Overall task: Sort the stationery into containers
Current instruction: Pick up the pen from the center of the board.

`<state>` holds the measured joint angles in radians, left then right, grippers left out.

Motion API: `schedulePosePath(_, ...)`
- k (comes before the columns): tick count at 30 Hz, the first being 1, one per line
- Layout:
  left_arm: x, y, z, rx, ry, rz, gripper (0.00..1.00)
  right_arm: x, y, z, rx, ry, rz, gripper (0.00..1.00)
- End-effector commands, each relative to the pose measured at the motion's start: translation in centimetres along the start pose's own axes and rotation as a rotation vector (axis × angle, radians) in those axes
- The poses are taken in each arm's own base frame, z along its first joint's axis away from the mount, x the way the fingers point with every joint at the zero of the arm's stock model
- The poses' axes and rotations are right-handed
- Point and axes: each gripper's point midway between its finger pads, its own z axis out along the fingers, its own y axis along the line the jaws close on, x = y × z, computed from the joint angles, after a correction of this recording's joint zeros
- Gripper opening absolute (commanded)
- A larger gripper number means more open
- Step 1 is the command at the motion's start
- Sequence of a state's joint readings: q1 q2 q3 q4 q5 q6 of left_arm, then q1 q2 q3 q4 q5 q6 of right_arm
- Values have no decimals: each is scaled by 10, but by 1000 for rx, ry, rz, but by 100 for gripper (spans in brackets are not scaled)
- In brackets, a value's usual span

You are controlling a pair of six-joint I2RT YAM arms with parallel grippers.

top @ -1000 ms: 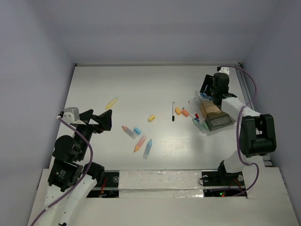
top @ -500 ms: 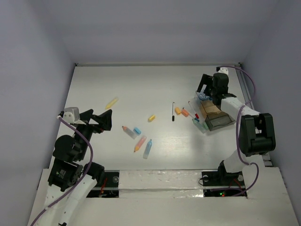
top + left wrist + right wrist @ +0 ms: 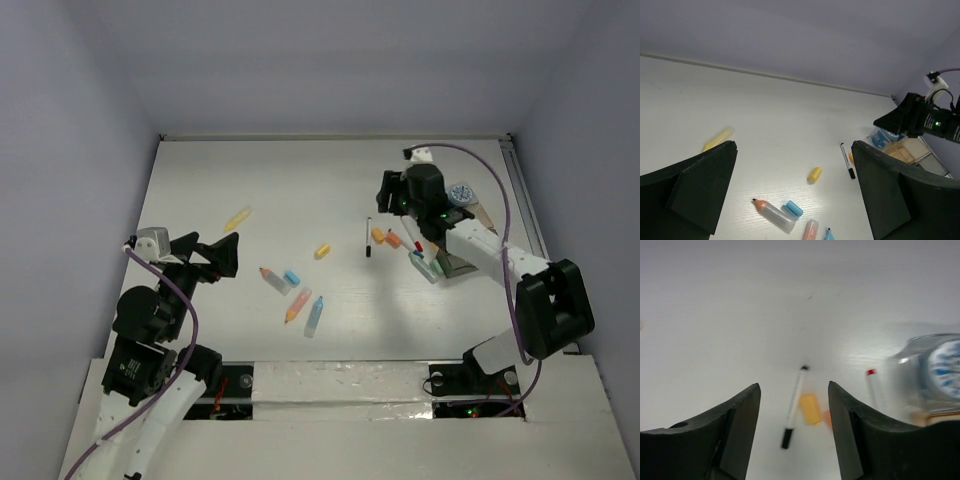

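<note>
Swinging leftward off the trays (image 3: pixel 452 266), our right gripper (image 3: pixel 390 193) now hangs over the table (image 3: pixel 300 180) just beyond the black pen (image 3: pixel 368 237). A second ago it stood above the far end of the trays. Its fingers (image 3: pixel 740 430) are spread apart with nothing between them. The wrist view looks down past them onto the black pen, an orange stub (image 3: pixel 811 409) just beside it and a red-capped pen (image 3: pixel 872 387).

Now that the arm has left that spot, a blue-and-white pot (image 3: pixel 461 194) shows at the far end of the trays. In the right wrist view it seems to sit inside a clear container, though blur hides the details.

Our left gripper (image 3: pixel 224 257) has not shifted. It hovers over the left side of the table, jaws wide and empty.

Nothing loose on the table has moved either. We see the yellow pen (image 3: pixel 238 217) on the left and a yellow stub (image 3: pixel 322 251) mid-table. Nearer us lie a clear marker (image 3: pixel 272 279), a blue stub (image 3: pixel 292 277), an orange pen (image 3: pixel 298 305) and a light-blue pen (image 3: pixel 314 316).
</note>
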<state>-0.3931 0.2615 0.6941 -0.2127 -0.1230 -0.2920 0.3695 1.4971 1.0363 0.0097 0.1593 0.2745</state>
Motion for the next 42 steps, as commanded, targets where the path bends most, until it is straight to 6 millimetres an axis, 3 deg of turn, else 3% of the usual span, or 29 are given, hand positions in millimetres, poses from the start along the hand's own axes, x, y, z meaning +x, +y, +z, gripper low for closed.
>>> schedulePosePath(1, -4, -8, 6, 33, -11, 9, 99, 56, 24, -14, -42, 149, -41, 61)
schedulePosePath(5, 0, -10, 10, 44, 10, 13, 99, 98, 36, -16, -65, 262, -56, 49)
schedulePosePath(11, 3, -12, 12, 56, 21, 17, 99, 134, 46, -6, -55, 360, -74, 46)
schedulePosePath(20, 0, -15, 10, 75, 10, 18, 99, 155, 57, 7, -34, 414, -102, 46)
schedulePosePath(30, -4, -18, 5, 94, -7, 15, 99, 171, 38, 31, 109, 448, -173, 45)
schedulePosePath(32, -5, -19, 5, 95, -10, 15, 99, 177, 38, 33, 111, 463, -178, 30)
schedulePosePath(38, -6, -20, 4, 103, -14, 14, 99, 172, 54, 35, 69, 450, -176, 0)
schedulePosePath(39, -5, -20, 4, 102, -13, 14, 99, 168, 63, 33, 43, 434, -179, 0)
schedulePosePath(42, -6, -21, 4, 108, -15, 14, 99, 117, 90, 22, -66, 298, -117, 0)
